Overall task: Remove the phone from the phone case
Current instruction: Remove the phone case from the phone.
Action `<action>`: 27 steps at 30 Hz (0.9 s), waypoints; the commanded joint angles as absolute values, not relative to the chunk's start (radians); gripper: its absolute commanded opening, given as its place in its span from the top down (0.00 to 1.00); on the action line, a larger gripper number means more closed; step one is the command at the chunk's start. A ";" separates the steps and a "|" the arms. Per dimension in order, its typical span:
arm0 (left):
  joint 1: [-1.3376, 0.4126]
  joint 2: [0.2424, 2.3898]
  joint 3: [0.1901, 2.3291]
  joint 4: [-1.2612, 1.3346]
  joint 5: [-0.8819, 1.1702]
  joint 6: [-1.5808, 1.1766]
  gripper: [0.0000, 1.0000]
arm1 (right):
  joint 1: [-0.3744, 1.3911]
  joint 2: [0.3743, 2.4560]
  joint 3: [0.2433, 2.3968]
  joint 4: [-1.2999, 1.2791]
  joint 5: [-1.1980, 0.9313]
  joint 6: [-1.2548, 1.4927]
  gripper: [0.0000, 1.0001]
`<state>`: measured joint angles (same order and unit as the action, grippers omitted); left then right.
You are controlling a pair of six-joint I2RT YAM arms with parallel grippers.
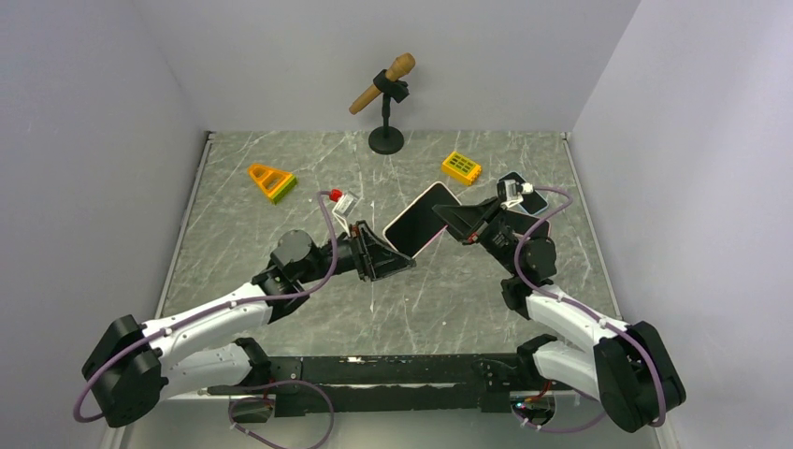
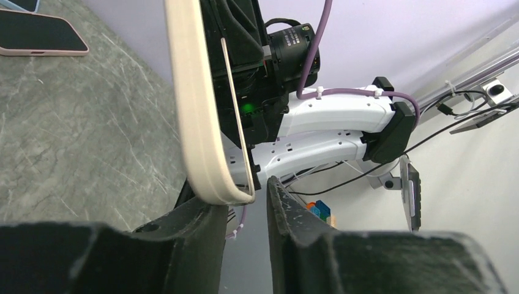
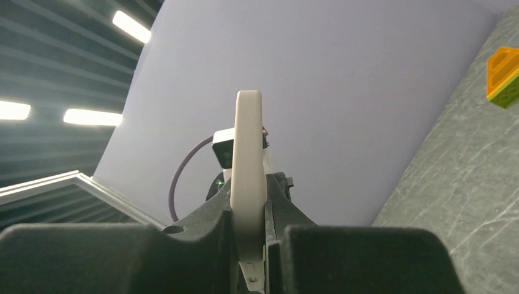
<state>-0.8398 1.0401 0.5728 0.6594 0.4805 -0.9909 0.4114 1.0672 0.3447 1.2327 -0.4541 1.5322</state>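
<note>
Phone case [image 1: 421, 221] with the phone in it, lifted above the middle of the table [image 1: 449, 299], tilted, between the two arms. Clenched firmly at its far-right end by the right gripper [image 3: 250, 245]. At its near-left corner the left gripper [image 2: 245, 199], jaws parted, corner just over one finger [image 2: 202, 226], not pinched. Second phone [image 2: 37, 33] flat on the table, far right.
</note>
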 commanded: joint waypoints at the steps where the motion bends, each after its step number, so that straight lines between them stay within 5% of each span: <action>1: -0.852 1.043 0.607 0.756 0.461 -0.997 0.69 | 0.429 1.064 0.384 1.310 -0.392 1.517 1.00; 6: -0.862 1.033 0.611 0.722 0.448 -0.969 0.77 | 0.446 1.064 0.383 1.303 -0.379 1.509 1.00; 10: -0.861 1.009 0.610 0.656 0.409 -0.886 1.00 | 0.465 1.049 0.394 1.254 -0.385 1.524 1.00; 16: -0.786 0.962 0.653 0.496 0.495 -0.544 1.00 | 0.469 1.009 0.418 1.147 -0.476 1.642 1.00; 27: -0.600 1.043 0.770 0.293 0.805 -0.225 1.00 | 0.495 1.143 0.402 1.471 -0.546 1.929 1.00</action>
